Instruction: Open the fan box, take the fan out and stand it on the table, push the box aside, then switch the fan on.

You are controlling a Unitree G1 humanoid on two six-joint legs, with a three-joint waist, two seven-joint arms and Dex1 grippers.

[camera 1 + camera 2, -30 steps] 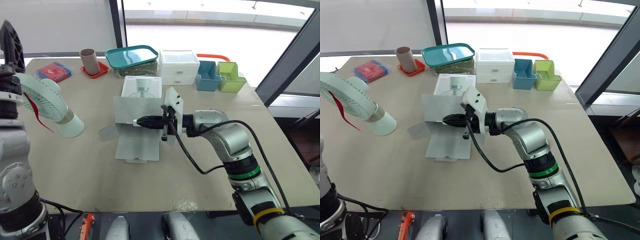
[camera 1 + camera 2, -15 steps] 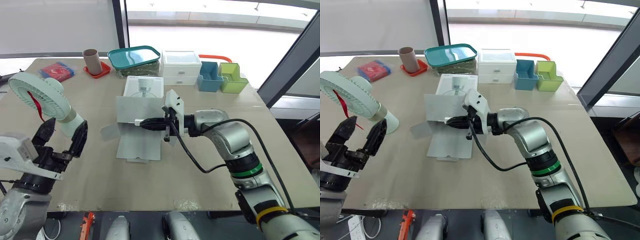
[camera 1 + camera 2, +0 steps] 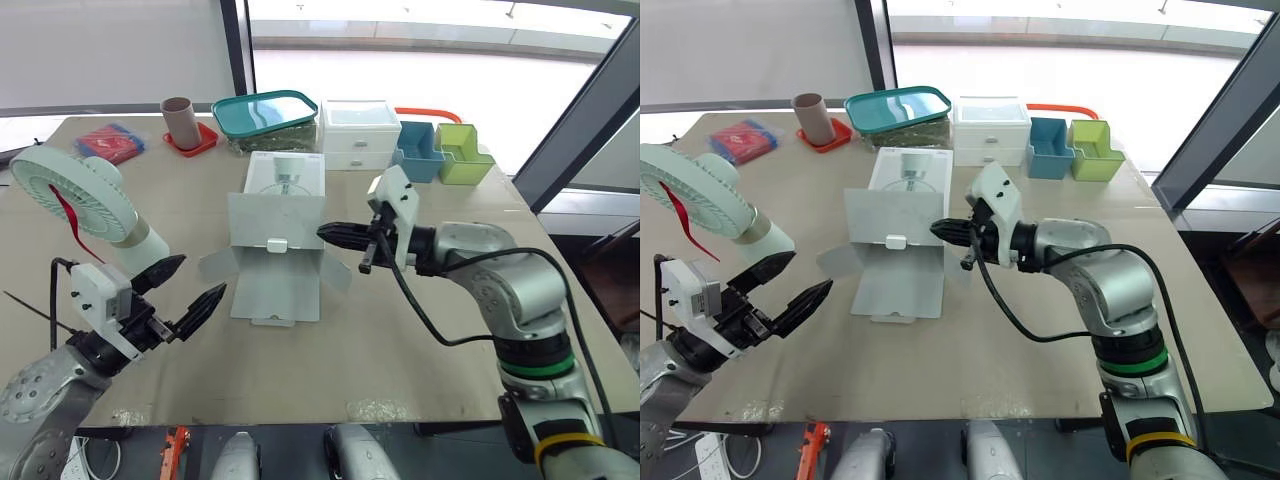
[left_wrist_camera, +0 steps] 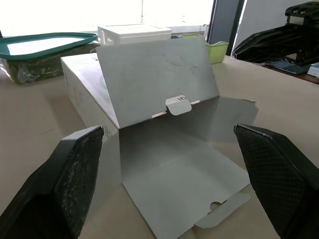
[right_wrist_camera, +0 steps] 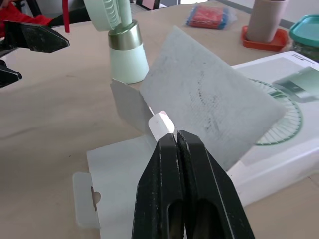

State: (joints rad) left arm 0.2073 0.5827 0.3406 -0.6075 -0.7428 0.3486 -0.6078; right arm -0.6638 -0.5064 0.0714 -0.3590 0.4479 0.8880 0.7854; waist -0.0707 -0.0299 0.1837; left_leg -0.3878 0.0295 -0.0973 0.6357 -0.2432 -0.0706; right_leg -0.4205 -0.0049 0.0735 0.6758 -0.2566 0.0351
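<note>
Beige table point(image 3: 420, 350) spreads across the middle, with bright daylight coming off the window point(image 3: 430, 25) at 12 o'clock. 1 dark post point(image 3: 237, 45) at 11, a slanted dark frame bar point(image 3: 585, 100) at 2, a white wall panel point(image 3: 110, 50) at 10.

Right gripper point(image 3: 325, 233) back from box flap point(image 3: 275, 220)
</note>
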